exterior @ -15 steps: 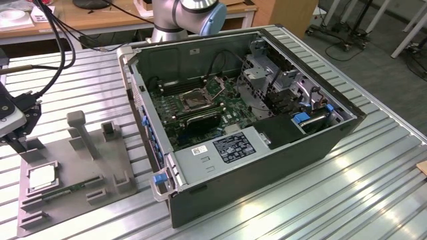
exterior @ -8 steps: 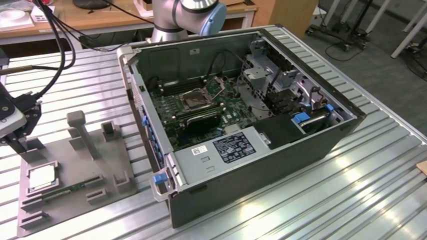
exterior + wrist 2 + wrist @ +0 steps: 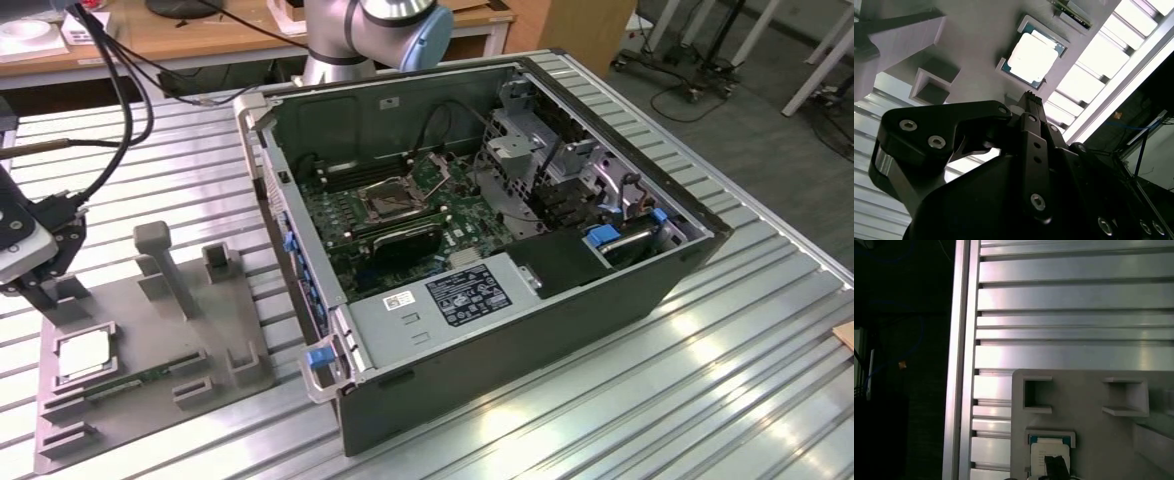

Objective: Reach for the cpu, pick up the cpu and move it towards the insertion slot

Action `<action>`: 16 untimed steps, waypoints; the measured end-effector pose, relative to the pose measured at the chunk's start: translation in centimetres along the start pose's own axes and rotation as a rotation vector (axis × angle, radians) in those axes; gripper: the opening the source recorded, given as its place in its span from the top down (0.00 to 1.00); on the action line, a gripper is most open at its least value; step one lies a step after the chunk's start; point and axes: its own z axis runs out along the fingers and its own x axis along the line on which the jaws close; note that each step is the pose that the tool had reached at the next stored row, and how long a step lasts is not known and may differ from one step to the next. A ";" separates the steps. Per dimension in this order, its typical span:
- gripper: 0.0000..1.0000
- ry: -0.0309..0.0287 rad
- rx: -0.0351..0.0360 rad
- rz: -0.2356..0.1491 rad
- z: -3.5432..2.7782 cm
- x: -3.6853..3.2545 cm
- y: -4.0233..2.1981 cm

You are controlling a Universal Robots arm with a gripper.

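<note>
Slatted table (image 3: 694, 380), grey tray (image 3: 140, 325), cpu (image 3: 83, 353) flat in recess, face up

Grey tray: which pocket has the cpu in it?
The large square pocket toward the exterior view's left: the pale cpu lies flat in it. The green memory stick lies beside that pocket, not in it.

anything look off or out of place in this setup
Nothing stands out. The cpu lies flat and square in its recess on the grey tray, with the hand close over it. The insertion slot sits on the board inside the open computer case. Nothing looks askew, spilled or damaged.
</note>
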 end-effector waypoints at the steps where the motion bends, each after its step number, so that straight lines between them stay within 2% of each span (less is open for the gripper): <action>1: 0.89 -0.0001 -0.0001 0.000 0.11 0.00 -0.03; 16: 0.89 -0.0001 -0.0001 0.000 0.67 0.01 -0.22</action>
